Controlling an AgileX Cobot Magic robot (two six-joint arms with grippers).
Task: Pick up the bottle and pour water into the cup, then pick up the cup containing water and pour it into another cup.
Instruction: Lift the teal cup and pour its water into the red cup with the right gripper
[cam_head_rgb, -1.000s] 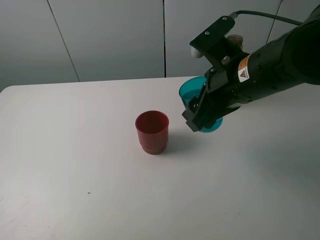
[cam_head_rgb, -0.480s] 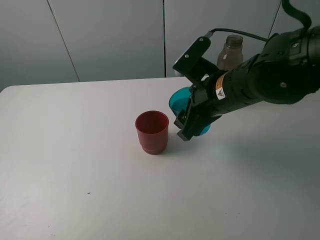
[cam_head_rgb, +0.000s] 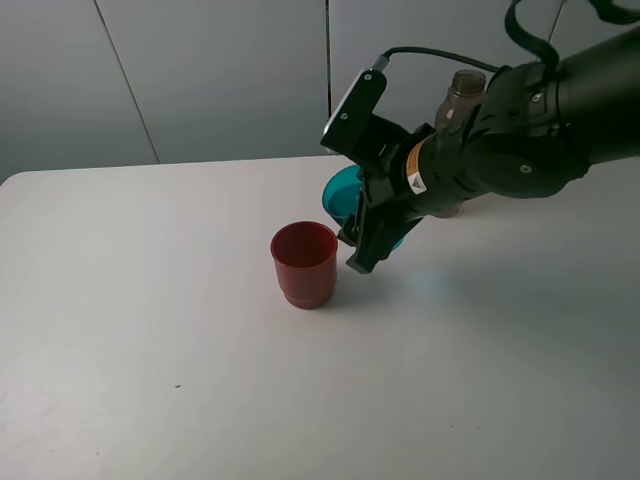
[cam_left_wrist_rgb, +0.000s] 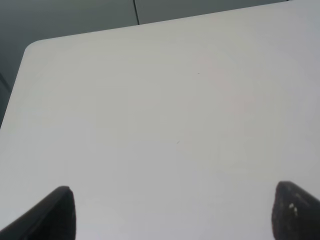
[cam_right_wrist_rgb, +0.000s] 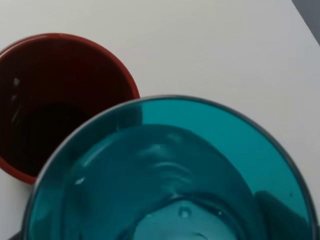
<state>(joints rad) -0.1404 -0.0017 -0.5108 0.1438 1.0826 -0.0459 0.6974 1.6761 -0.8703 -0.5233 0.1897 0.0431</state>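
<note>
Right gripper (cam_head_rgb: 368, 238) grasps see-through teal cup (cam_head_rgb: 338, 196), tilted just beside round dark red cup (cam_head_rgb: 304, 262) on smooth white counter (cam_head_rgb: 150, 350). Left gripper (cam_left_wrist_rgb: 177, 215) spread wide.

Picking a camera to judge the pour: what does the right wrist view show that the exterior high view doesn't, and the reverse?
Only the right wrist view: the inside of the teal cup, with what looks like water, and the dark interior of the red cup. Only the exterior high view: the right gripper clamped on the tilted teal cup, and the bottle behind the arm. Both: the two cups and the white table.
</note>
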